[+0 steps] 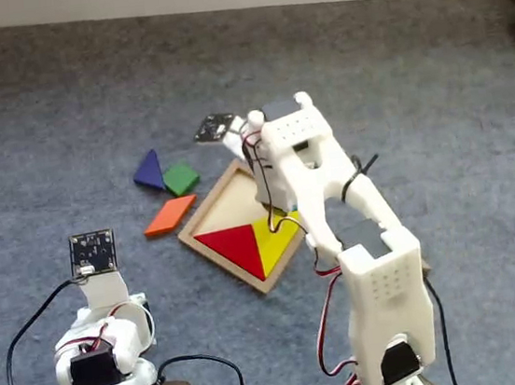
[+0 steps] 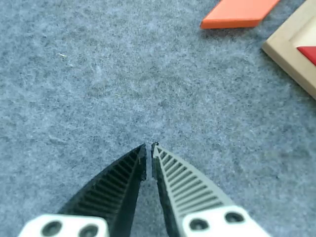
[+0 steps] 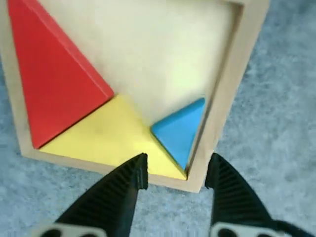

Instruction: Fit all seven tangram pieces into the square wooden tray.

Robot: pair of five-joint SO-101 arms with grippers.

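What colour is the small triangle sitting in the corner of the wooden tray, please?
The small triangle is light blue, clearest in the right wrist view.

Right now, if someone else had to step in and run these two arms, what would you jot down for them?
Left gripper: shut, empty, over the carpet, with the orange parallelogram ahead of it.
Right gripper: open, empty, over a corner of the tray, by the light blue triangle.
Done: red triangle, yellow triangle and light blue triangle lie in the tray.
To do: dark blue triangle, green square and orange parallelogram lie on the carpet beside the tray and must go into its bare part.
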